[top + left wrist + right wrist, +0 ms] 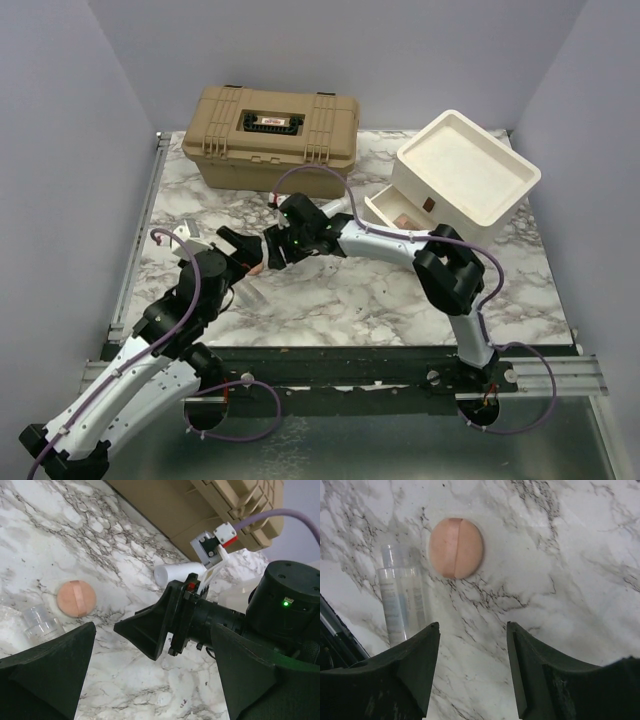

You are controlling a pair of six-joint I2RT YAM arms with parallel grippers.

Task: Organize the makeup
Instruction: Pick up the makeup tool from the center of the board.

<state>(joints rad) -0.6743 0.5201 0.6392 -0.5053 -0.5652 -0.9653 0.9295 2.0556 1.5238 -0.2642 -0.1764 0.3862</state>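
Note:
A round peach makeup puff [456, 548] lies flat on the marble table, with a small clear bottle [402, 600] lying just in front of it. My right gripper [472, 630] hovers over the bare marble just short of the puff, open, with nothing between its fingers. My left gripper [150, 680] is wide open close by and holds nothing. In its view the puff [76, 598] and the bottle [42, 622] lie to the left. A white tube [177, 572] lies behind the right gripper's black finger [145, 630]. From above, both grippers meet at centre-left [255, 250].
A tan latched case [270, 135] stands at the back left. A white box [465, 170] sits at the back right with its lower drawer [400, 210] pulled open. The two arms' wrists are very close together.

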